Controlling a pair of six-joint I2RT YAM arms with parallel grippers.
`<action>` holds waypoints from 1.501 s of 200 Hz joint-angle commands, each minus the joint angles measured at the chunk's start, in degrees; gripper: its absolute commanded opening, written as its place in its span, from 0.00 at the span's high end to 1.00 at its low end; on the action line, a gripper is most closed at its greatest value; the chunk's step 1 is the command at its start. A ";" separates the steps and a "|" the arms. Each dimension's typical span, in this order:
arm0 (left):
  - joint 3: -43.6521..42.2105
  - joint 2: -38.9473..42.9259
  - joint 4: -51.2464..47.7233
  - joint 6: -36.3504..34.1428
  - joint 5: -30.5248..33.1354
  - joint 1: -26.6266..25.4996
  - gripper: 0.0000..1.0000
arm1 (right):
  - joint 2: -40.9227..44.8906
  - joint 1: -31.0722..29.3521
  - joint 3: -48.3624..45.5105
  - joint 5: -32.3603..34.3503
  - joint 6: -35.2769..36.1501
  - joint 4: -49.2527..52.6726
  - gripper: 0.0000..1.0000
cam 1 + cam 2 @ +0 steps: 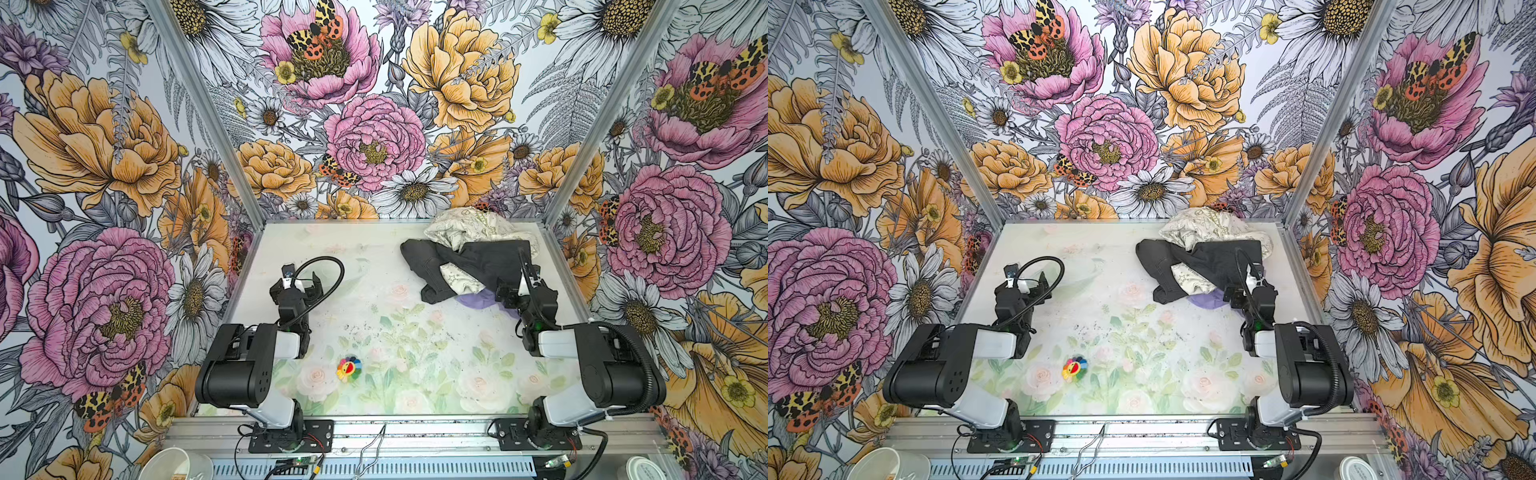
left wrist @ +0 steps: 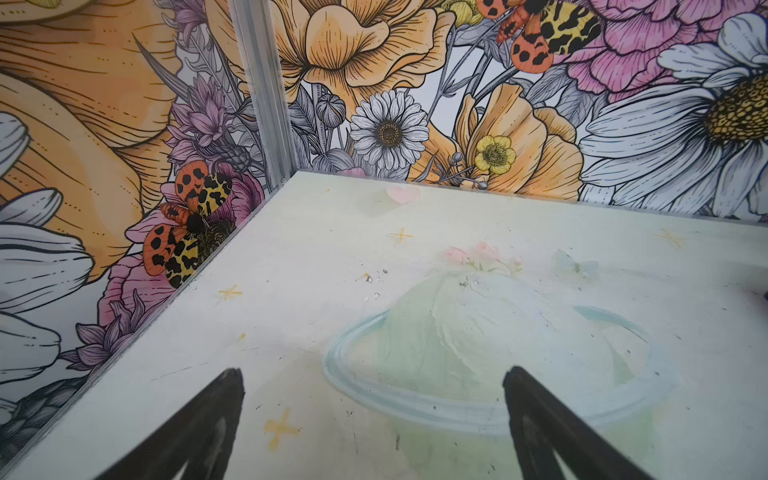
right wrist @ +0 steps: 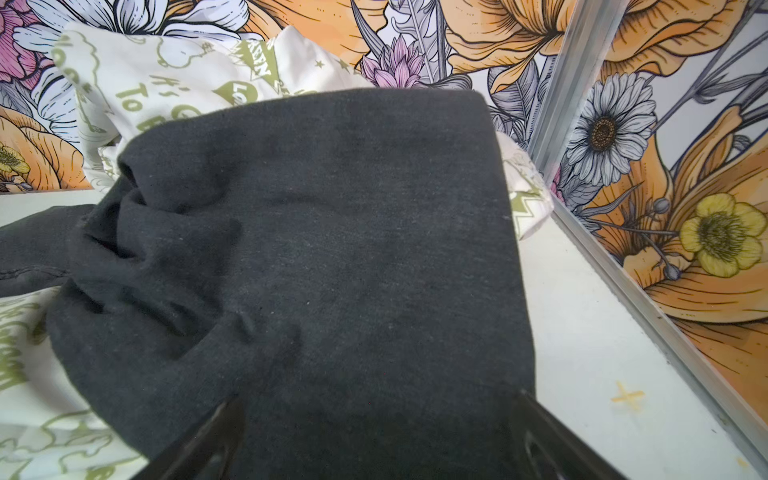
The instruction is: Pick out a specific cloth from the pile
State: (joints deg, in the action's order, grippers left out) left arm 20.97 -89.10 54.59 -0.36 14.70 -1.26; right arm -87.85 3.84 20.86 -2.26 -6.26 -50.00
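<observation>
On table (image 1: pixel 365 257), one pile (image 1: pixel 469 262), three garments (image 1: pixel 453 226)

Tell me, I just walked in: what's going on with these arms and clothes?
Nothing is held yet. The right gripper, open, is at the near edge of the pile over the black garment; the lavender cloth peeks out beneath it. The left gripper is open above bare table, away from the pile.

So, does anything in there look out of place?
Mostly the clothes: a black garment and a cream printed cloth lie crumpled at the far right, the lavender cloth barely peeking from under them. A rainbow flower trinket sits alone in front.
</observation>
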 commanded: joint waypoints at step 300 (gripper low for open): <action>-5.31 19.28 -5.76 -0.43 8.31 -4.53 0.01 | 28.76 -0.65 1.68 5.97 -4.86 25.97 0.01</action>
State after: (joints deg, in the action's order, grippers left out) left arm 14.79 -77.28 55.83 -0.43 18.90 -3.68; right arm -67.26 3.66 21.28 0.91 -7.66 -35.83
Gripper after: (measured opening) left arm 0.986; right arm 0.995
